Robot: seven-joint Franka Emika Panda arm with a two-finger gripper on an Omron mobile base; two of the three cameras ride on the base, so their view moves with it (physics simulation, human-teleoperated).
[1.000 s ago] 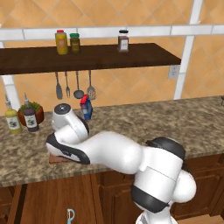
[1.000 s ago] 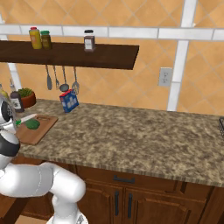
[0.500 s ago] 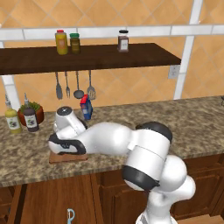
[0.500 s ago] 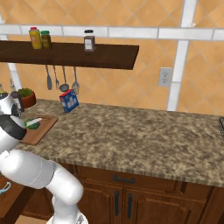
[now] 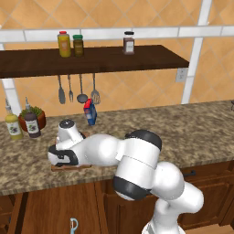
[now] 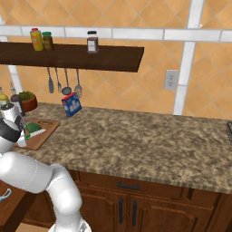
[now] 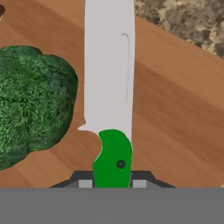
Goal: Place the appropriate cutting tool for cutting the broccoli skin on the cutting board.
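The cutting board (image 6: 43, 132) lies at the counter's (image 6: 136, 140) left end; the broccoli (image 7: 33, 103) sits on it; the knife (image 7: 109, 87) is just beside the broccoli, over the board.

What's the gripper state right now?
Gripper: shut on the knife by its green handle, blade over the cutting board beside the broccoli.

The arm folds low to its left, gripper (image 7: 112, 183) pointing downward, jaws clamped tight
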